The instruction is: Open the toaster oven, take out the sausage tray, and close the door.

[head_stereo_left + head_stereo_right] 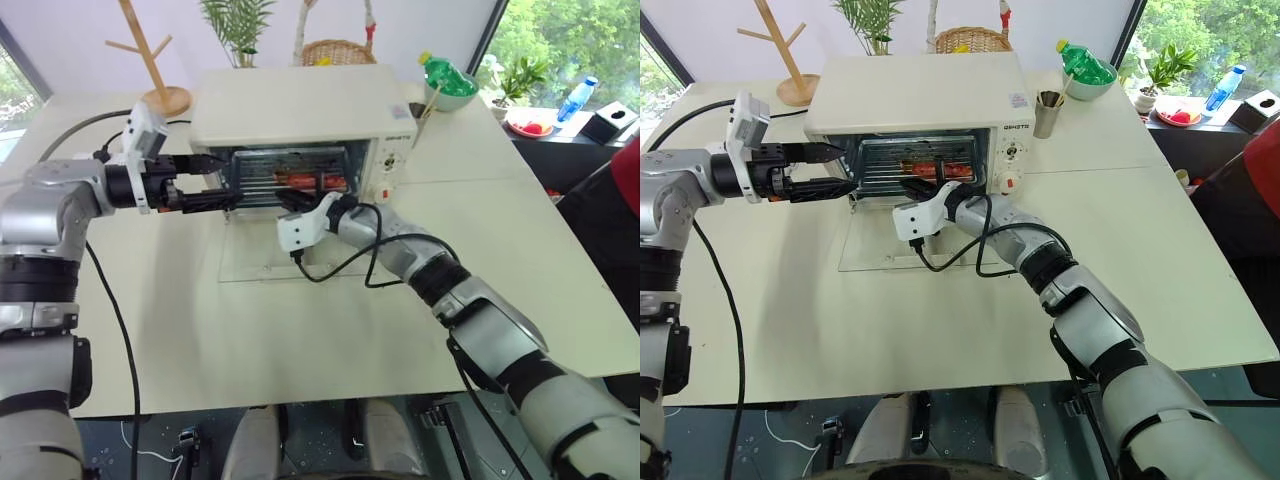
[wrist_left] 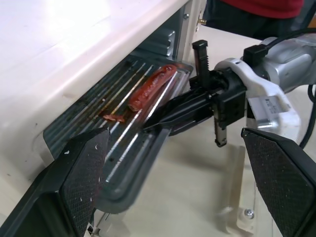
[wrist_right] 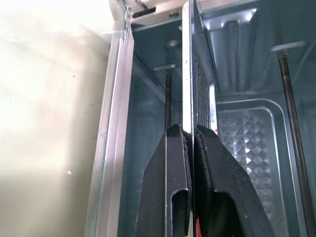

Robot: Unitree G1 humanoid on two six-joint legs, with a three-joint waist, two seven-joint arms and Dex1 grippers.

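The cream-white boxy toaster oven (image 1: 300, 110) stands on the pale table (image 1: 300, 330), its clear glass door (image 1: 880, 250) folded down flat in front of the opening. The shallow silver metal sausage tray (image 2: 143, 143), carrying a red-brown sausage (image 2: 150, 89), juts partly out of the oven's mouth. The right gripper (image 2: 163, 123) is pinched tight on the tray's front rim. The left gripper (image 1: 835, 170), at the oven's left front corner, has its black fingers spread wide, holding nothing.
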